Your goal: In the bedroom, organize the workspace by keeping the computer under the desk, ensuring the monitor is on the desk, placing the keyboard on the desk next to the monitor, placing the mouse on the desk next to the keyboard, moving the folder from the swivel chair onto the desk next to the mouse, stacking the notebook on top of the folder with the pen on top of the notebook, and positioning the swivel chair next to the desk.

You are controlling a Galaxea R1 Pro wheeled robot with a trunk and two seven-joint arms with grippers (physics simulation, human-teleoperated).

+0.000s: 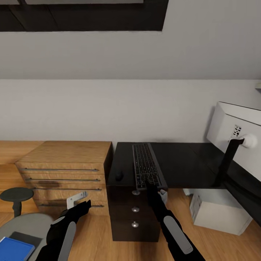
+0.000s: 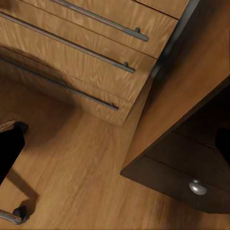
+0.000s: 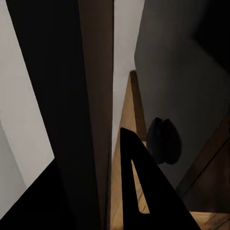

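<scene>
keyboard (image 1: 146, 169) lay lengthwise on the black surface (image 1: 181, 163), its near end overhanging the front edge where the right pincer (image 1: 154, 188) met it, grip unclear, apparently to reposition it beside the monitor (image 1: 237, 134), with the mouse (image 1: 119, 176) just beside it

A home workspace: black desk (image 1: 181, 163), keyboard (image 1: 146, 170), monitor (image 1: 235, 134), wooden drawer cabinet (image 1: 65, 166).

Right arm (image 1: 174, 228) reaches forward, left arm (image 1: 67, 232) lower (both jaws unreadable).
</scene>
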